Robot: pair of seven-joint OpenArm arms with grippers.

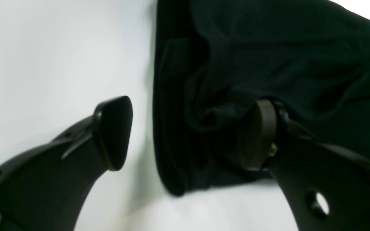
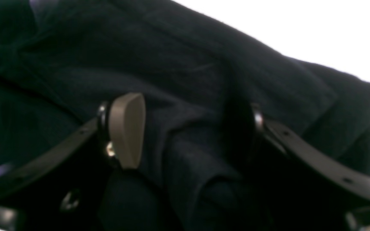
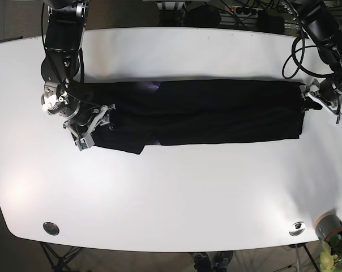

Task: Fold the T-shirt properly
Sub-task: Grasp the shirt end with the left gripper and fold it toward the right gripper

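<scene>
Right wrist view: soft focus, T-shirt (image 2: 188,80) fills the picture and runs off the left, top and bottom edges. One of the right gripper (image 2: 188,131) fingers (image 2: 127,130) shows a tan pad; the other is lost against the dark cloth.

Left wrist view: blurred, shirt cut by the top and right edges.

Base view: both grippers too small to read; desk (image 3: 171,192) corners and both arms cropped.

A white worktop (image 3: 171,187) with rounded corners carries a black T-shirt (image 3: 205,110) — laid flat as a long band across its upper half — and two small round metal discs (image 3: 51,228) near the front corners.
</scene>
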